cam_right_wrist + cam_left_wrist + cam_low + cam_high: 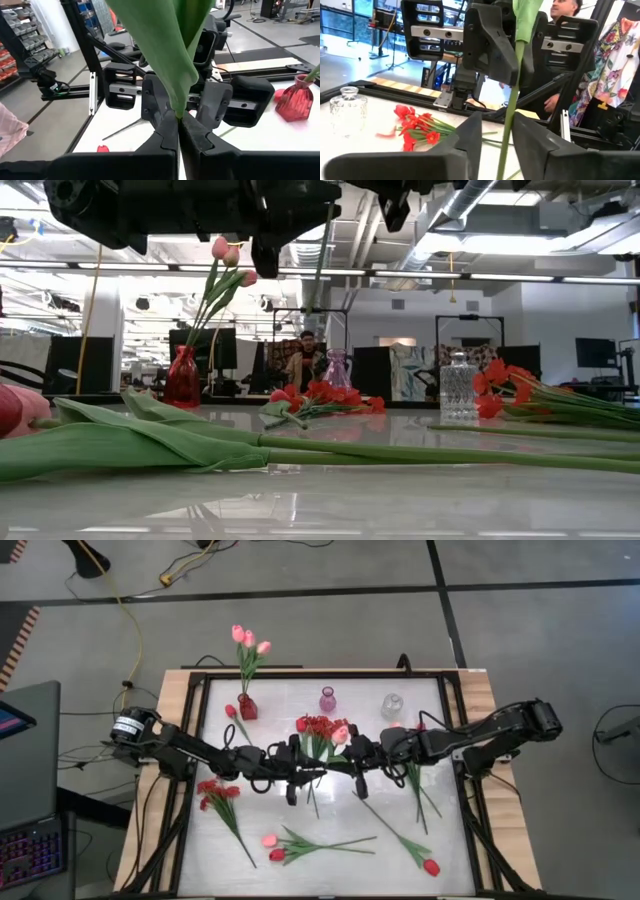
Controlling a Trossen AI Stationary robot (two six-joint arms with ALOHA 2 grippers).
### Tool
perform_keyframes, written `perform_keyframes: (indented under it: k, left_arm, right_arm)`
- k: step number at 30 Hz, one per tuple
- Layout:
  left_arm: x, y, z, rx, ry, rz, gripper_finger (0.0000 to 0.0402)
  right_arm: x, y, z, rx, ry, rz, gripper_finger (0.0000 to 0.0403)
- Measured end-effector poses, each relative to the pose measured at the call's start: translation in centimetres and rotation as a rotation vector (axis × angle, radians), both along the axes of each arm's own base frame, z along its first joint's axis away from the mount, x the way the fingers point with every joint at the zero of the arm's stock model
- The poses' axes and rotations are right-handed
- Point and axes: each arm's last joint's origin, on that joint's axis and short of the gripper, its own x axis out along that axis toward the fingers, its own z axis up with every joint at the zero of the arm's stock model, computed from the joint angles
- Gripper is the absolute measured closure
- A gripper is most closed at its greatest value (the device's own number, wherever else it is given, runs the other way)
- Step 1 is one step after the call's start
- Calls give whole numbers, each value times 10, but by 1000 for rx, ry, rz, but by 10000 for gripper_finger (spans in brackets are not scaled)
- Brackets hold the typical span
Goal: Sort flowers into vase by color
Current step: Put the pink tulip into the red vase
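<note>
Mid-table: right gripper (177,131) clamps tulip stem (178,113), bloom cropped; left gripper (496,134) parted around it.

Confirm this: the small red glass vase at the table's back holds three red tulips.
Wrong colour: the three tulips in the small red glass vase at the table's back are pale pink, not red; the high view shows it.

Three vases (327,699), two robot arms (200,752).
</note>
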Motion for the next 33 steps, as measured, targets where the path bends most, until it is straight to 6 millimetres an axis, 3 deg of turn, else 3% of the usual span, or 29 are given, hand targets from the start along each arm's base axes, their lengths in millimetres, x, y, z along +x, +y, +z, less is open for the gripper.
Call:
perform_keyframes:
  k: [5, 16, 21, 33]
  left_arm:
    - [0, 0, 0, 8, -3, -1, 392]
    - [0, 1, 1, 22, -10, 48, 401]
    - [-6, 3, 11, 76, 9, 87, 401]
    - [-55, 19, 56, 208, 162, 362, 401]
  right_arm:
    - [0, 0, 0, -1, 0, -8, 358]
    - [0, -6, 0, 11, 3, -35, 291]
    - [0, -6, -1, -51, 13, -19, 259]
    - [-6, -20, 4, -67, 29, -92, 244]
